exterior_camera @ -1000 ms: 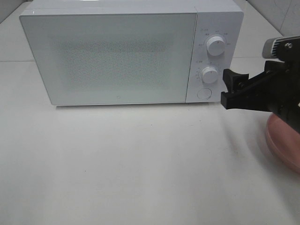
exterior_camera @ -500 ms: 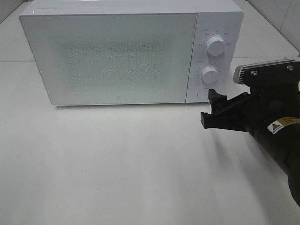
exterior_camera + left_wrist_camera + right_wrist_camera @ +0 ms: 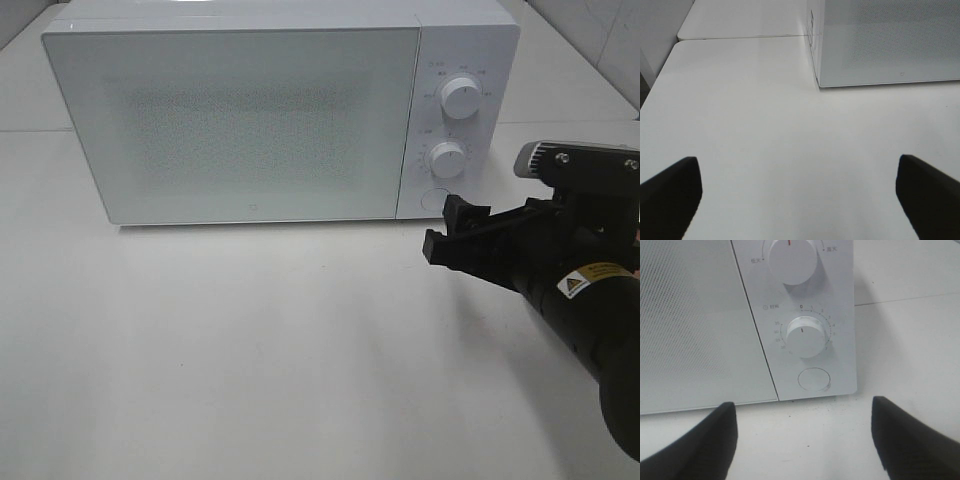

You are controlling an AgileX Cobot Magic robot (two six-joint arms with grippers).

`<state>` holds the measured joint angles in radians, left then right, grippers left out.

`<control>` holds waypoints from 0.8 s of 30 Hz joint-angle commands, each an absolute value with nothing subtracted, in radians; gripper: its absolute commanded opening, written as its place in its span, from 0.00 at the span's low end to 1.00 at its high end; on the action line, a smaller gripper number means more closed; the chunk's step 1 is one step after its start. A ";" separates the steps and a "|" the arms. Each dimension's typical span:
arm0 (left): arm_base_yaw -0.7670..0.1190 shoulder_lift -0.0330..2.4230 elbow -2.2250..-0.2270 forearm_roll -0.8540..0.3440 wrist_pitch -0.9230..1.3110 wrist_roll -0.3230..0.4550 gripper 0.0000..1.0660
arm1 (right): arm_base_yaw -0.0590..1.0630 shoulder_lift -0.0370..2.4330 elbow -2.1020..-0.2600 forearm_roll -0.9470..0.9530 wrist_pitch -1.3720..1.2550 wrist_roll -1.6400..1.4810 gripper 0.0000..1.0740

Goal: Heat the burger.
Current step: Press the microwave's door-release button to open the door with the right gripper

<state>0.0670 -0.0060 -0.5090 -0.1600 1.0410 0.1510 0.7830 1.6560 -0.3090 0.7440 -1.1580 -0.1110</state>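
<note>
As it faces the microwave (image 3: pixel 250 120), the right hand (image 3: pixel 445 228) gapes empty.

White microwave (image 3: pixel 285 115) with a grey-speckled door (image 3: pixel 235 125), white table (image 3: pixel 250 350), black right claw (image 3: pixel 445 232).

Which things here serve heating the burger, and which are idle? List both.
For the job: microwave, door shut; its round button; timer knob; right gripper, open, pointed at the control panel.
Idle: left gripper, open above the table. The burger is not in view.
</note>
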 commanded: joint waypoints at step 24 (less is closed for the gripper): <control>0.066 -0.022 -0.507 -0.171 1.036 0.150 0.92 | 0.783 1.654 -0.311 0.731 -1.090 1.112 0.00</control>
